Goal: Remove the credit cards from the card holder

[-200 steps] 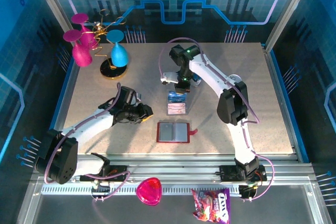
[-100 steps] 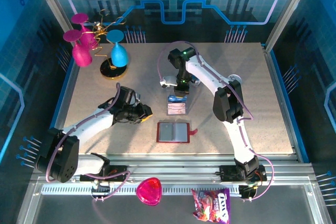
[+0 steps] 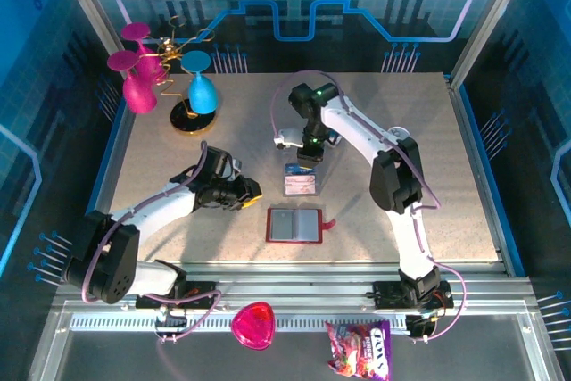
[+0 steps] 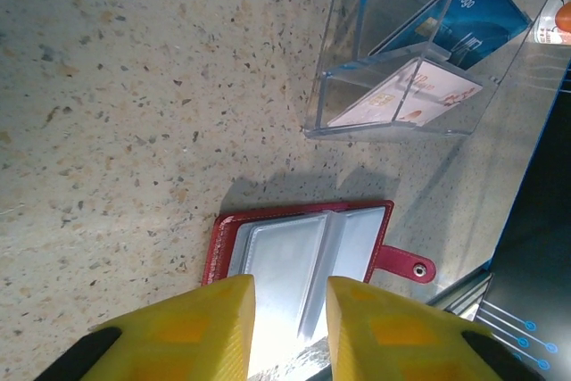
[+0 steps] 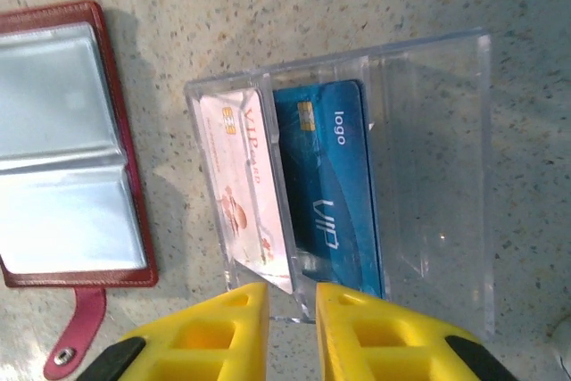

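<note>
I see the wallet (image 3: 294,225) lying open and flat on the table (image 3: 464,185), near the front edge between the two arms. From above its long axis runs left to right, and its snap tab (image 3: 328,222) points towards the right arm's side. Just behind it stands the clear stand (image 3: 302,180). The pale pink card (image 5: 241,194) sits in the front tier and the blue card (image 5: 335,185) in the tier behind, both with their long edges parallel to the wallet's. The right gripper (image 5: 293,296) hangs over the stand, its fingers a narrow gap apart with nothing between them. The left gripper (image 4: 290,296) hovers left of the wallet, also slightly parted and empty.
</note>
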